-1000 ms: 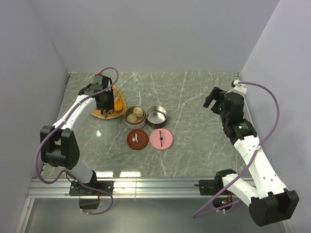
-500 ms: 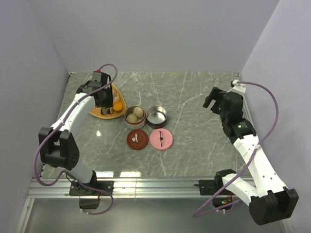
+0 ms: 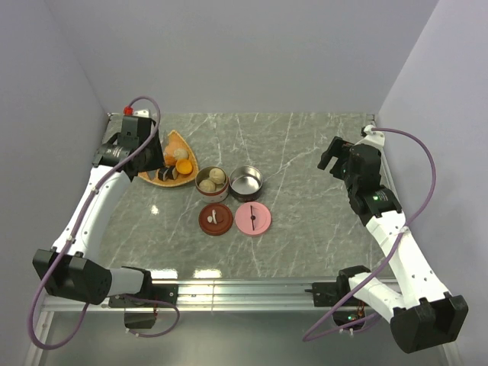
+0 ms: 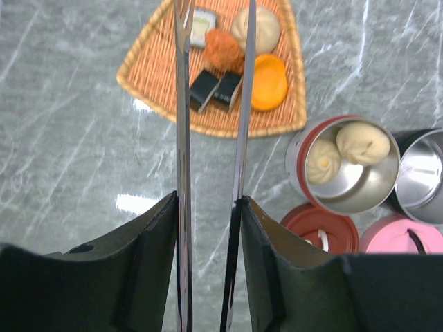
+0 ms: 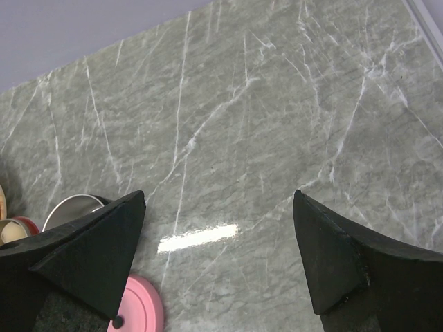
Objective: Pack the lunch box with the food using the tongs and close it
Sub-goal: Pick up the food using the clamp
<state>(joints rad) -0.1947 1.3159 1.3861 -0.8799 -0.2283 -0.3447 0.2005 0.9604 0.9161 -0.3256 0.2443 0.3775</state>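
Top external view: a grey-green marbled table (image 3: pixel 305 152) carries everything, with one arm at each side.
Right claw (image 5: pixel 219 200): released, jaws spread wide and nothing between them; it hangs above bare table at the right, well apart from the tins.
Left claw (image 4: pixel 208 207): clenched on the tongs (image 4: pixel 182 138), one finger pressing each handle arm from outside; it is raised at the far left, near the plate.
Plate (image 4: pixel 149 76): orange, woven and fan-shaped, at the far left of the table, just beside the red tin.
Red tin (image 4: pixel 294 149): upright and uncovered, touching the steel tin on its right.
Steel tin (image 4: pixel 422 173): upright, uncovered, bare shiny inside.
Brown lid (image 3: pixel 215 219): flat on the table in front of the red tin.
Pink lid (image 3: pixel 252 218): flat just beside the brown lid, in front of the steel tin.
Tongs: thin and pale, the two arms apart, reaching from the claw out over the plate.
Dumplings (image 4: pixel 363 142): two beige ones, side by side inside the red tin.
Bun (image 4: pixel 255 28): beige, on the plate.
Orange disc (image 4: pixel 268 81): on the plate, just below the bun in the left wrist view.
Crumbed chunk (image 4: pixel 223 48): orange-brown, mid-plate.
Dark rolls (image 4: pixel 204 88): two, touching, on the plate beside the orange disc.
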